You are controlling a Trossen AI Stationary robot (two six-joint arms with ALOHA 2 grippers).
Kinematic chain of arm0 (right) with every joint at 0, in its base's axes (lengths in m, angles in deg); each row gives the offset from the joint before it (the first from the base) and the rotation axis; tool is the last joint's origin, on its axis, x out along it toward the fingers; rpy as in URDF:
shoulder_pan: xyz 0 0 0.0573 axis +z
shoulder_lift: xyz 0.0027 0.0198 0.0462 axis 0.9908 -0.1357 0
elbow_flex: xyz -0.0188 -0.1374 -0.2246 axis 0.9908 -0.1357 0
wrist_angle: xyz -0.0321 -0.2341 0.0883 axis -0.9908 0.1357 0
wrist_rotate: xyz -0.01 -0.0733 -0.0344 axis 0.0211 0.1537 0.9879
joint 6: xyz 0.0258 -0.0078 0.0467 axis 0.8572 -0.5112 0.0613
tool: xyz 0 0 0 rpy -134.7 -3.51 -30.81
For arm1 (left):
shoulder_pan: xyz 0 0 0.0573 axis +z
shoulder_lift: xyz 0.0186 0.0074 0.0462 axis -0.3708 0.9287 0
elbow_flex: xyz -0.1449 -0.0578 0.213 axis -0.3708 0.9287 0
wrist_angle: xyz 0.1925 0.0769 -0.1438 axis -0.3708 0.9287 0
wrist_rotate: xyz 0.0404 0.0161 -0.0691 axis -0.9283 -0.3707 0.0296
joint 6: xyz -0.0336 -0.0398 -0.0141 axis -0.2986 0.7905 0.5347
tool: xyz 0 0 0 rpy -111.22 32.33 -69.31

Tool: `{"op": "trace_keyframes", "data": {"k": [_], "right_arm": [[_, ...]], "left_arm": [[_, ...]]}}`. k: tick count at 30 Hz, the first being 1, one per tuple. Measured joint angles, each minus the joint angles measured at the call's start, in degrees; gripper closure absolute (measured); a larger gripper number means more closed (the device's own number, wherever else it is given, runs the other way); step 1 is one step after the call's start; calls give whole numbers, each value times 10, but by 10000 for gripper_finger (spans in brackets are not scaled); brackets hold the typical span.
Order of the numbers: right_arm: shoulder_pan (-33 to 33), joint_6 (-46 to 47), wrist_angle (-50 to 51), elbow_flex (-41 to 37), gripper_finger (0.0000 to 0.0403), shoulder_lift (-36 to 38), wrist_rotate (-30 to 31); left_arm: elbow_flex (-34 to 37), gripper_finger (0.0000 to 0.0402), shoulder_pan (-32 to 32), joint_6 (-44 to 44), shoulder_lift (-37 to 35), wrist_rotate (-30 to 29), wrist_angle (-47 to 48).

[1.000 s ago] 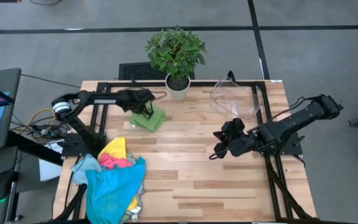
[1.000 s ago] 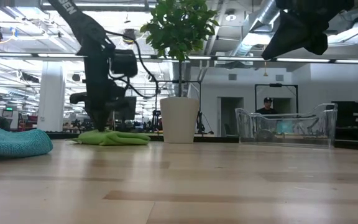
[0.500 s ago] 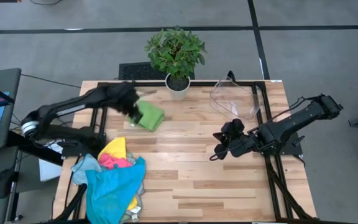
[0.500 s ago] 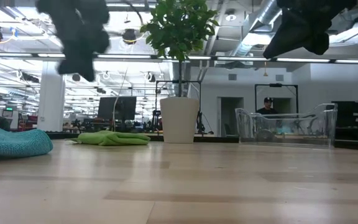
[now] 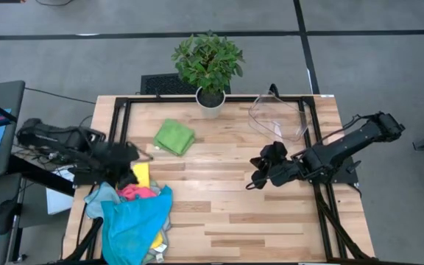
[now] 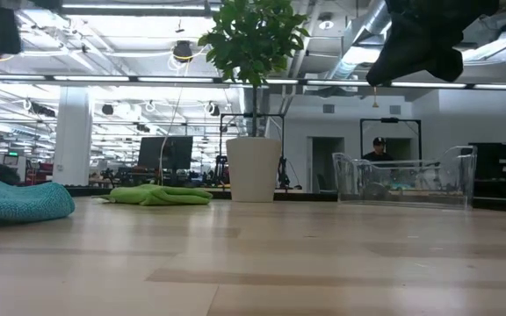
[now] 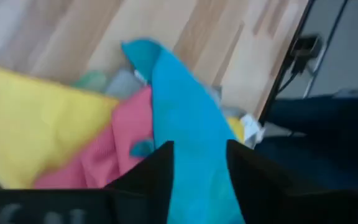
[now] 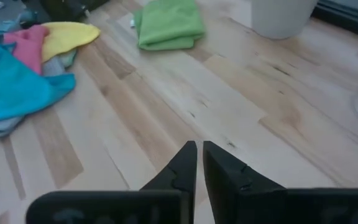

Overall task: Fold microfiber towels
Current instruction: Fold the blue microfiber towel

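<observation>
A bright green towel (image 5: pixel 175 137) lies folded flat at the table's far left, near the plant pot; the right wrist view shows this green towel (image 8: pixel 168 25) too. A loose pile of towels (image 5: pixel 135 213), blue, pink and yellow, sits at the near left corner. My left gripper (image 5: pixel 127 171) hangs open above the pile's far edge, and the left wrist view shows it (image 7: pixel 201 168) over the blue towel (image 7: pixel 185 124) with nothing between its fingers. My right gripper (image 8: pixel 199 152) hovers over bare wood right of centre, its fingers a narrow slit apart.
A potted plant (image 5: pixel 210 103) stands at the far edge's middle. A clear plastic bin (image 5: pixel 278 118) stands to the plant's right. Bare wood (image 5: pixel 219 206) stretches between the pile and my right arm. A black frame (image 5: pixel 116 125) runs along the table's sides.
My left gripper has come up off the green towel and swung toward the table's near left corner, over the towel pile, turning as it went. The green towel has stayed folded where it lay.
</observation>
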Motion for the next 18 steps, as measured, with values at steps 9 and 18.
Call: {"op": "trace_keyframes", "data": {"k": [9,18], "right_arm": [[4,10,-2,0,348,0,-12],[4,10,-12,0,348,0,-13]], "left_arm": [[0,219,-221,180,8,-68,90],[0,219,-350,416,75,-57,172]]}}
